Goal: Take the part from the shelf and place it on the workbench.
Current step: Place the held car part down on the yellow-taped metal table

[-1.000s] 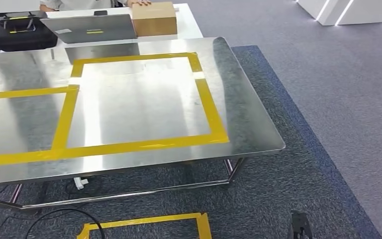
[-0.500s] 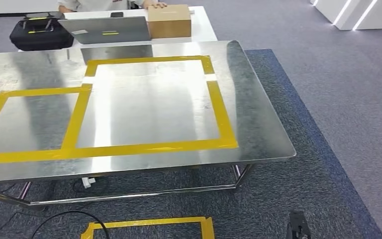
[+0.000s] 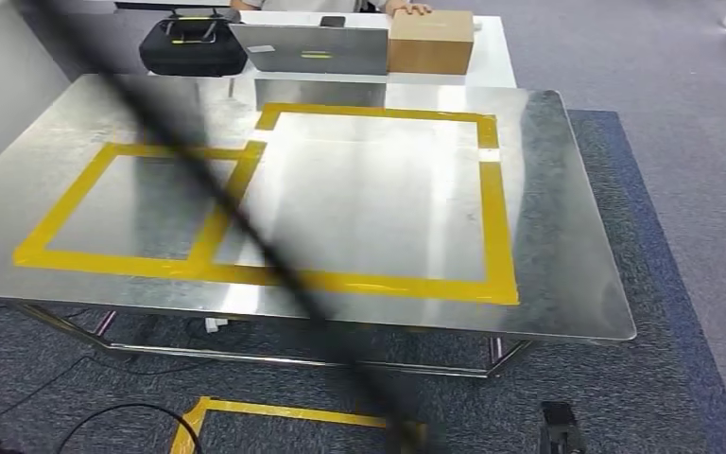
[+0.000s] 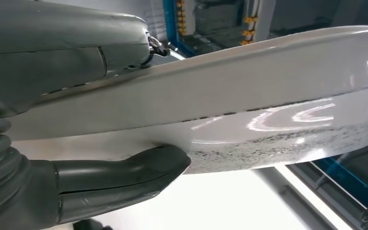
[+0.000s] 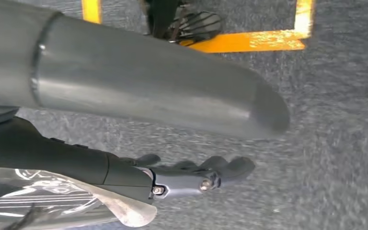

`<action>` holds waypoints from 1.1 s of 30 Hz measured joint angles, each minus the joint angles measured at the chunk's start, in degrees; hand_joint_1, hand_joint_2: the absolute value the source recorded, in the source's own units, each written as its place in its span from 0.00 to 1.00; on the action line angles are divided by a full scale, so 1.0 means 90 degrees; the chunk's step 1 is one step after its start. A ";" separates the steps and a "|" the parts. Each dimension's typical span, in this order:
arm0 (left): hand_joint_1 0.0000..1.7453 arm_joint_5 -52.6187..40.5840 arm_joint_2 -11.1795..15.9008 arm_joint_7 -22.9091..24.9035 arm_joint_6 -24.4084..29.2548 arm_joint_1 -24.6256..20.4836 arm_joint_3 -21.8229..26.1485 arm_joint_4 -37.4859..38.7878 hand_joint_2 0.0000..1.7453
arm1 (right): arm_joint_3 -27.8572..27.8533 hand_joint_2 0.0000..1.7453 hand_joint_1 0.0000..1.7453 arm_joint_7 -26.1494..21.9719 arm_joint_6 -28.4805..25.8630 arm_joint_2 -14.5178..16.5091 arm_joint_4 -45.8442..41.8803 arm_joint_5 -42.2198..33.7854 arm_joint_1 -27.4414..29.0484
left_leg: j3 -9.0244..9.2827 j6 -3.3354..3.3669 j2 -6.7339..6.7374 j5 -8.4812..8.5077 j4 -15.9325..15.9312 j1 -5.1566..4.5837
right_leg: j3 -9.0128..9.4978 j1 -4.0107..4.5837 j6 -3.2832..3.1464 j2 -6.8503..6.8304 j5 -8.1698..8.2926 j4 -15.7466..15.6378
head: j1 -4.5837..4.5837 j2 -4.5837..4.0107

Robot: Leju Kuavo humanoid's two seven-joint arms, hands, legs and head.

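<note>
The left hand (image 4: pixel 67 143) grips the white part (image 4: pixel 249 96), thumb on one face and dark fingers (image 4: pixel 124 177) under the other. The right hand (image 5: pixel 172 143) hangs over grey carpet (image 5: pixel 326 143), fingers apart, holding nothing. Ahead, the steel workbench (image 3: pixel 567 274) carries yellow tape squares (image 3: pixel 496 227); a brown box (image 3: pixel 430 43) sits beyond its far edge.
</note>
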 joint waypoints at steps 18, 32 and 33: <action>1.00 0.0001 0.0093 0.0006 0.0004 0.0022 0.0004 0.0035 1.00 | 0.0038 0.00 0.00 0.0010 -0.0009 0.0015 0.0016 -0.0001 -0.0028 | 0.0077 0.0086 0.0931 -0.0006 -0.0095 -0.0119 | 0.0185 0.0133 -0.0118 -0.1224 -0.0193 -0.0025 | -0.0028 0.0007; 1.00 -0.0409 0.0209 0.0414 0.0003 -0.0021 -0.0039 0.0064 1.00 | 0.0047 0.00 0.00 0.0090 0.0144 0.0036 0.0037 -0.0111 -0.0038 | 0.0009 -0.0078 0.0238 -0.0026 0.0016 -0.0013 | -0.0031 0.0024 -0.0072 -0.0449 -0.0021 0.0071 | 0.0119 0.0010; 1.00 -0.0612 0.0265 0.0503 0.0004 -0.0051 -0.0026 0.0086 1.00 | 0.0043 0.00 0.00 0.0092 0.0158 0.0035 0.0037 -0.0106 -0.0036 | -0.0005 -0.0103 0.0285 -0.0059 0.0056 -0.0012 | -0.0024 0.0022 -0.0113 -0.0464 -0.0013 0.0065 | 0.0109 0.0010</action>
